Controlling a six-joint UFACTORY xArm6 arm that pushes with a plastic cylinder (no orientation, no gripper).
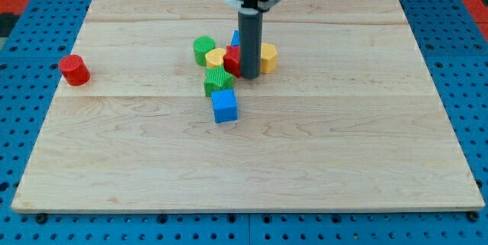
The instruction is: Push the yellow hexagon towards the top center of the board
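The yellow hexagon lies just right of the board's middle, in the upper half. My tip stands right beside it on its left, at its lower edge, touching or nearly touching. The rod hides part of a red block and most of a blue block behind it. A second yellow block sits left of the red one, with a green cylinder further left.
A ridged green block and a blue cube lie below the cluster. A red cylinder stands alone near the board's left edge. The wooden board rests on a blue pegboard surface.
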